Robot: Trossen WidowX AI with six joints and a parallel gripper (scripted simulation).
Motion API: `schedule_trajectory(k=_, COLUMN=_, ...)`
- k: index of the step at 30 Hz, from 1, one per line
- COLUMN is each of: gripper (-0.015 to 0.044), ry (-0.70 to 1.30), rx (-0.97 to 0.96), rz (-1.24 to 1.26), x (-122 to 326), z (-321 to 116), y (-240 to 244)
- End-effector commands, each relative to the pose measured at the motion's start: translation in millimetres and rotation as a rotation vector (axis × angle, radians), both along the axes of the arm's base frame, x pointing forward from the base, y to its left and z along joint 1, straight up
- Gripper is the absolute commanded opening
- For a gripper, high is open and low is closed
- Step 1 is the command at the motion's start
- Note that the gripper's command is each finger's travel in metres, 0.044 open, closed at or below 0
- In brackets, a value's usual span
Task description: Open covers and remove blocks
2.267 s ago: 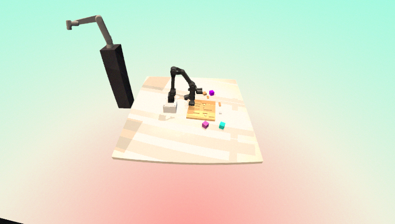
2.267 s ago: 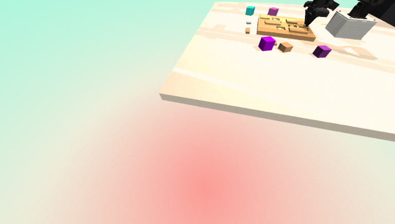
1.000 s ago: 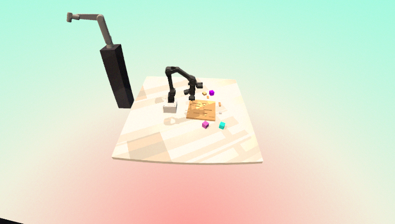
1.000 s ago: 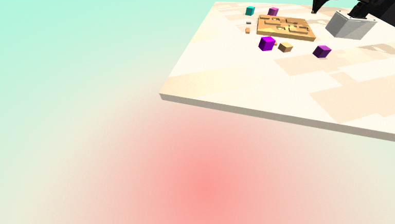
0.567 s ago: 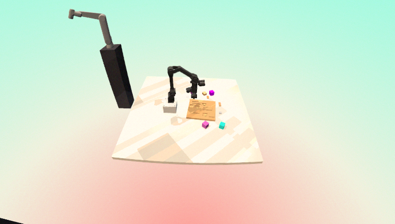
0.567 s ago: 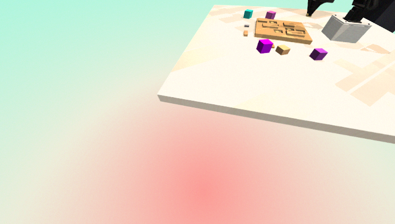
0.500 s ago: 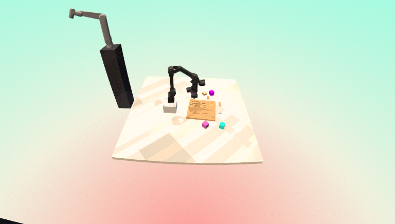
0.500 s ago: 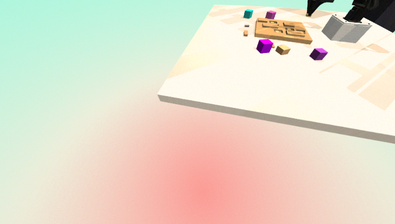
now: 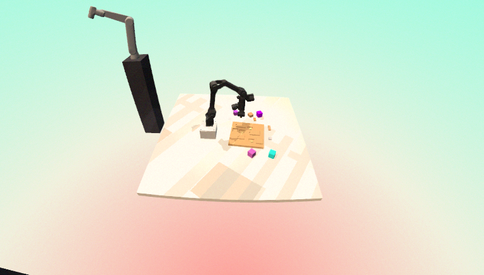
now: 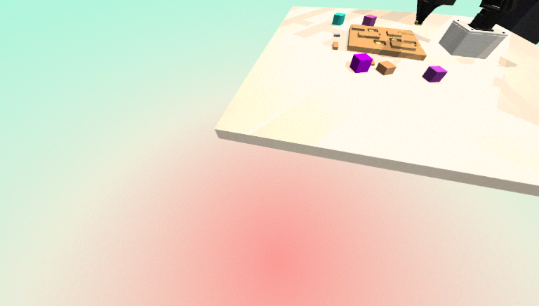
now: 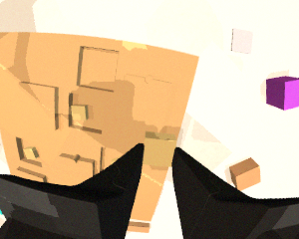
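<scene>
My gripper (image 9: 241,116) (image 10: 417,22) (image 11: 157,150) is shut on a yellowish block (image 11: 159,152). It holds the block in the air, near the board's robot-side edge. The orange puzzle board (image 9: 246,144) (image 10: 397,53) (image 11: 45,60) lies flat on the table. Yellow shows in three openings; in the wrist view two look like small blocks, one near the middle (image 11: 79,113) and one at lower left (image 11: 30,152). Raised rectangular covers (image 10: 368,34) (image 10: 403,44) stand beside openings. Part of the board is hidden behind the fingers in the wrist view.
A purple cube (image 9: 259,113) (image 10: 361,63), another purple cube (image 10: 434,74) (image 11: 285,93), an orange block (image 9: 250,114) (image 10: 385,67) (image 11: 245,173), a magenta cube (image 9: 251,152) and a teal cube (image 9: 272,154) (image 10: 338,18) surround the board. A pale piece (image 11: 241,41) and small orange pieces (image 9: 269,127) (image 11: 140,227) lie nearby.
</scene>
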State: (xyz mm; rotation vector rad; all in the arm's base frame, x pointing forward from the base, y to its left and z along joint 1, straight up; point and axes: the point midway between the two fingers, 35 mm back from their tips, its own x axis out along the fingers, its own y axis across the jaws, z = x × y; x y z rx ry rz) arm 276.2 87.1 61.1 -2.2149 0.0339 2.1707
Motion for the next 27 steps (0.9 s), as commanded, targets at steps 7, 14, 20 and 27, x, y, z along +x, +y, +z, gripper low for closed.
schedule_trajectory(k=7, gripper=0.008, ry=-0.004, rx=0.001, rz=-0.005, x=13, z=2, y=33)
schedule_trajectory(k=14, gripper=0.008, ry=-0.005, rx=0.003, rz=-0.005, x=19, z=1, y=58)
schedule_trajectory(k=20, gripper=0.008, ry=-0.005, rx=0.005, rz=-0.005, x=23, z=0, y=81)
schedule_trajectory(k=27, gripper=0.008, ry=-0.005, rx=0.007, rz=-0.005, x=24, z=-2, y=108)
